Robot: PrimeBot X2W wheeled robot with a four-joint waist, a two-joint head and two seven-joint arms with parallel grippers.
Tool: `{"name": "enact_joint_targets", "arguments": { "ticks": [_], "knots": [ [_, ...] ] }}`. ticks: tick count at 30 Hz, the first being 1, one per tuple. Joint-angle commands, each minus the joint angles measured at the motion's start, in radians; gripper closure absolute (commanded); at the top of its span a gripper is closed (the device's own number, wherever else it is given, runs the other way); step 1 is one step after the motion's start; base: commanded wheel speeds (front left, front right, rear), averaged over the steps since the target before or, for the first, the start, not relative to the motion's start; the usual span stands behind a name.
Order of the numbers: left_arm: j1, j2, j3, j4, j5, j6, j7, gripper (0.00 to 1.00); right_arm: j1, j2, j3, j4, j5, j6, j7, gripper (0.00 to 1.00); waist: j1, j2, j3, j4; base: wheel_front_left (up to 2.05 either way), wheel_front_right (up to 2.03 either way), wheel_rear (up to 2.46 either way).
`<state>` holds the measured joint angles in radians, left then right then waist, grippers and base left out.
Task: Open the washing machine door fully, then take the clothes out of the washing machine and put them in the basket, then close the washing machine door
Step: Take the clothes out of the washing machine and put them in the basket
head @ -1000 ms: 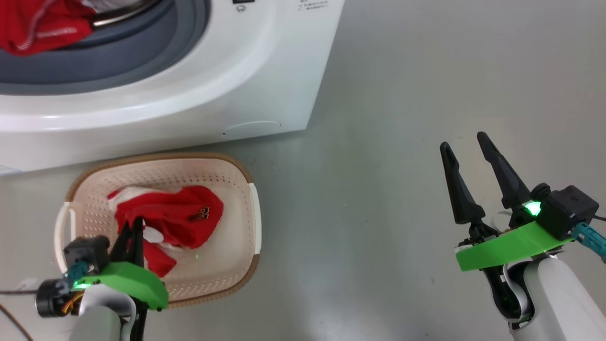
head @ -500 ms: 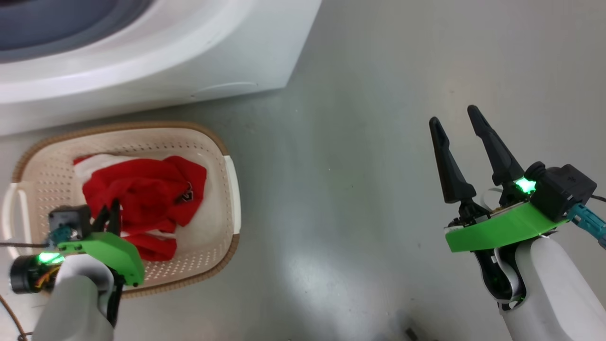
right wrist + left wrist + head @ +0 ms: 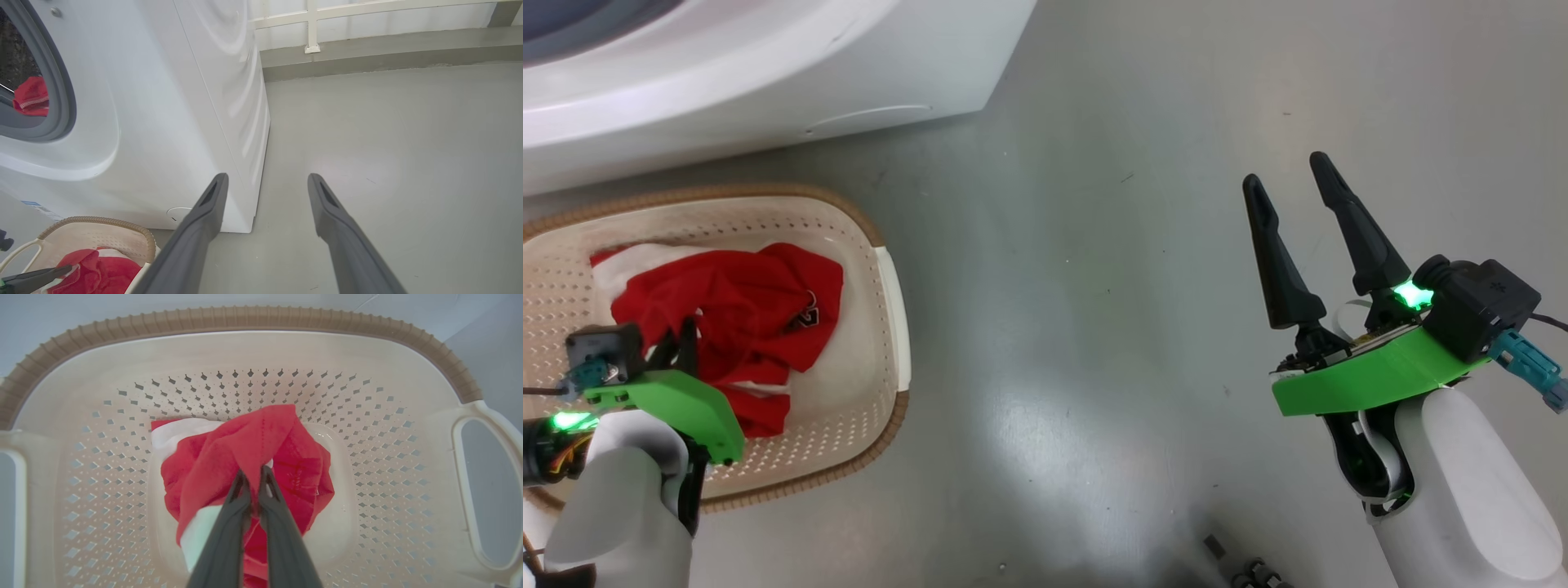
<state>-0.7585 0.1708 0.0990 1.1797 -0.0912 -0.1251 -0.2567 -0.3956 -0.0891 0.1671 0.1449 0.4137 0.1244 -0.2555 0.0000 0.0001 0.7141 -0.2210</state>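
The cream basket (image 3: 882, 253) with a brown rim stands on the floor in front of the white washing machine (image 3: 768, 73). Red and white clothes (image 3: 735, 302) lie in it. My left gripper (image 3: 678, 339) reaches down into the basket, shut on a fold of the red clothes (image 3: 229, 457), which rises up between the fingertips (image 3: 253, 473). My right gripper (image 3: 1286, 167) hangs open over bare floor to the right, holding nothing. In the right wrist view another red garment (image 3: 30, 98) lies in the drum behind the grey ring. The washing machine door is out of view.
Grey floor (image 3: 1094, 286) stretches between the basket and my right arm. The machine's right side (image 3: 229, 81) stands just left of the right gripper (image 3: 265, 179). A low wall with a white railing (image 3: 312, 24) closes the far end. Small dark parts (image 3: 1241, 572) lie at the bottom edge.
The head camera has swung, so the machine and basket slid up and left in the picture. My left gripper stays shut on the red garment in the basket. The right gripper stays open.
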Motion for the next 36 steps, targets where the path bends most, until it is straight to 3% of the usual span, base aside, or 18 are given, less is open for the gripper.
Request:
{"name": "enact_joint_targets", "arguments": {
  "ticks": [1,17,36],
  "knots": [
    [0.024,0.033,0.023,-0.006,-0.016,0.001,-0.005,0.0,0.016,0.002,0.012,-0.019,-0.006,0.006,-0.006,0.0,0.0,-0.0001,-0.008,0.003,0.0,0.0,0.0],
    [0.115,-0.005,0.066,-0.107,-0.067,0.001,-0.005,0.0,0.06,-0.027,0.0,0.003,0.0,0.006,-0.006,0.0,0.0,-0.0001,-0.128,0.043,0.0,0.0,0.0],
    [0.366,-0.078,0.103,-0.578,-0.059,-0.005,-0.005,0.0,0.197,-0.08,-0.036,0.034,0.018,0.006,-0.006,0.0,0.0,-0.0001,-0.388,0.125,0.0,0.0,0.0]
  ]
}}
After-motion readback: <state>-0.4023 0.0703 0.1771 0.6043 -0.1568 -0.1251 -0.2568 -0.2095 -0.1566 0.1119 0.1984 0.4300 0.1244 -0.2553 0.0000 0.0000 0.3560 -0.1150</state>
